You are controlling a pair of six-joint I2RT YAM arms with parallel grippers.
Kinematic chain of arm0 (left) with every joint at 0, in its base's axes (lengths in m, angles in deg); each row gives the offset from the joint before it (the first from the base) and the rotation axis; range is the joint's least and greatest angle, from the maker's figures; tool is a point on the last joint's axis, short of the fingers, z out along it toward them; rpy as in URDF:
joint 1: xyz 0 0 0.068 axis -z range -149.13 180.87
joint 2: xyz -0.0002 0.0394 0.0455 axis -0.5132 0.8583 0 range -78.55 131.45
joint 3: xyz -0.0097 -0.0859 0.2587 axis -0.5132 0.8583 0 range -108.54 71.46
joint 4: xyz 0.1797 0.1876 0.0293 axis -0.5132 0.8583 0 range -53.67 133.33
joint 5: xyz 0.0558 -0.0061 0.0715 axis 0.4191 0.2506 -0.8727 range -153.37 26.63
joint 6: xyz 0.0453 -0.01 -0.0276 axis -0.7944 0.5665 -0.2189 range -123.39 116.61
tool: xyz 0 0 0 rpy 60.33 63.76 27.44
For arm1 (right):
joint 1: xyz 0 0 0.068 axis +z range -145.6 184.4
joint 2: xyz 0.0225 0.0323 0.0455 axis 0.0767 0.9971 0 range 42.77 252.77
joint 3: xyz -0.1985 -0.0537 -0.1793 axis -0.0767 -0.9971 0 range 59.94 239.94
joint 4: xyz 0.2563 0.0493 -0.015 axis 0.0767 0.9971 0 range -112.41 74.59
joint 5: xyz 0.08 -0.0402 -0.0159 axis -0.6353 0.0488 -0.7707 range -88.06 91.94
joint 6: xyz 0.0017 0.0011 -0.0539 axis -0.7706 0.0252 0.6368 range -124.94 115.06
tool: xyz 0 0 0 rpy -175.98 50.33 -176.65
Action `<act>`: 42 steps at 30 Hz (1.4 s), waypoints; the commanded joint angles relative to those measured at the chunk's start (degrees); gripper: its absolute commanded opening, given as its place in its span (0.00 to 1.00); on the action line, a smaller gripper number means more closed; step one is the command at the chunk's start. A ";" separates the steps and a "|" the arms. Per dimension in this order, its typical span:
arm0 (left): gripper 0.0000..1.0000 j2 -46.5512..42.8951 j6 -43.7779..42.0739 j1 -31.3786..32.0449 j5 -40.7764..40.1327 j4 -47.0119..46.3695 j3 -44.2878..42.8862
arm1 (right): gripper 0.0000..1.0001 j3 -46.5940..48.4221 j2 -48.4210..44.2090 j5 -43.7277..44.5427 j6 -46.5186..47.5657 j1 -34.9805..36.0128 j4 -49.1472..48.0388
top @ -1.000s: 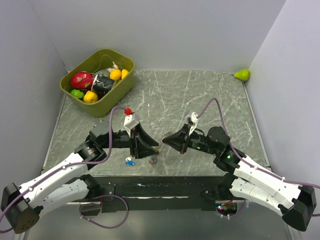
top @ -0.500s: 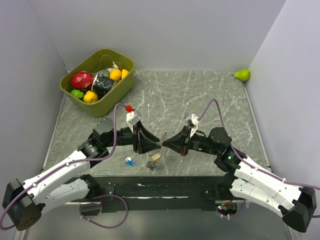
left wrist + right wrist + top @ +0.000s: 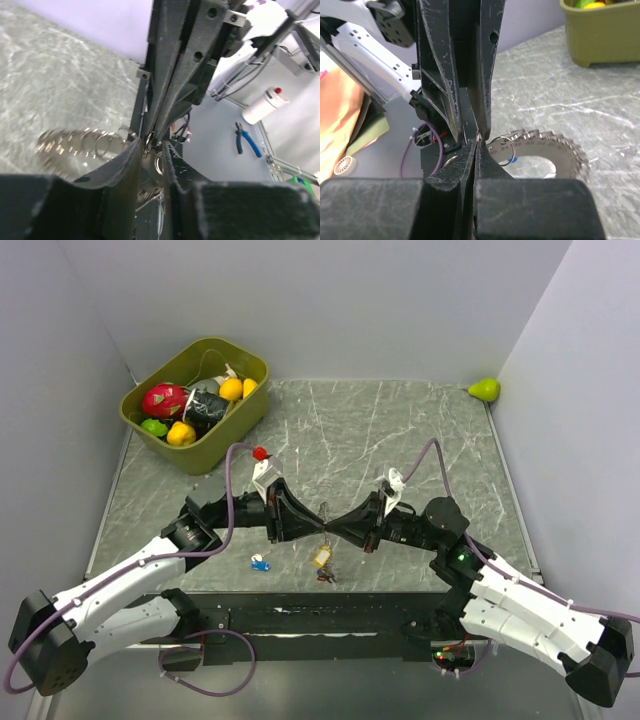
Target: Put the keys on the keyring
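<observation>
Keyring (image 3: 552, 142) and keys (image 3: 322, 558) sat right where the two grippers met nose to nose. The right gripper (image 3: 476, 142) had its fingers pressed flat together, nipping what looked like a bit of the ring's wire at their very tips. The left gripper (image 3: 152, 150), facing it, had its fingers drawn near with a thin slit between them and ring wire in that slit; I couldn't tell whether it was actually biting. The beaded loop curved away just beside the right fingertips, thin and silvery. To my eye it would be light, stiff, slick and quick to swing or twist, so I would hold it close to the small split ring, not out on the far curve. A little bunch of keys dangled just below the meeting tips, a yellowish tag uppermost. They looked featherlight and best taken by their plastic heads. One blue key (image 3: 260, 562) lay alone beneath the left gripper's wrist, well apart from the bunch.
</observation>
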 commanded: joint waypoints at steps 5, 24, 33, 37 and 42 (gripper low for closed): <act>0.15 1.37 0.27 0.15 4.69 -3.73 -1.87 | 0.00 -1.63 -2.82 1.59 -1.49 -0.22 -7.50; 0.01 -7.33 -4.13 0.23 -2.70 -6.18 2.87 | 0.87 -4.17 -11.69 12.66 -2.81 -0.93 -5.91; 0.01 -10.76 -6.24 0.50 -2.96 -10.31 6.21 | 0.89 -2.68 -9.08 6.36 -1.67 -1.01 -5.65; 0.01 -11.11 -6.33 0.50 -2.70 -11.02 6.48 | 0.78 -0.66 -4.42 -0.42 -1.23 -1.01 -6.70; 0.01 -10.41 -6.07 0.67 -2.61 -10.75 5.95 | 0.72 1.71 1.48 -4.74 -1.31 -1.01 -8.28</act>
